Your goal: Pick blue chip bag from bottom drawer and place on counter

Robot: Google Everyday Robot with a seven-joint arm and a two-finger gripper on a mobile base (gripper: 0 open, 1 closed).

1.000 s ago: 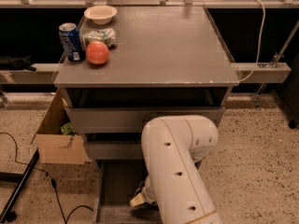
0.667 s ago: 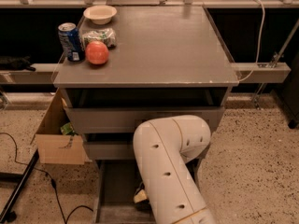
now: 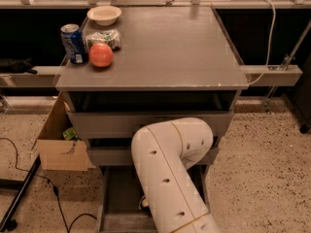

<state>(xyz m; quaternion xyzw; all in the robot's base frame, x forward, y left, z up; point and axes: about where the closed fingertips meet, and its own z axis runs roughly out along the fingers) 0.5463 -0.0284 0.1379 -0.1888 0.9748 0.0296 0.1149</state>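
Observation:
The bottom drawer [image 3: 119, 193] is pulled open below the cabinet, and part of its grey floor shows. My white arm [image 3: 170, 169] bends down over it and covers most of it. My gripper [image 3: 144, 203] is low inside the drawer behind the arm; only a small pale bit shows at the arm's left edge. The blue chip bag is hidden. The counter [image 3: 165, 47] is the broad grey top of the cabinet.
On the counter's back left stand a blue soda can [image 3: 74, 43], a green-and-white packet [image 3: 103, 37], a red round fruit [image 3: 101, 55] and a pale bowl [image 3: 104, 15]. A cardboard box [image 3: 60, 144] sits left of the cabinet. A black cable [image 3: 53, 193] lies on the floor.
My arm's elbow has shifted to the left over the open bottom drawer. The things on the counter have not moved.

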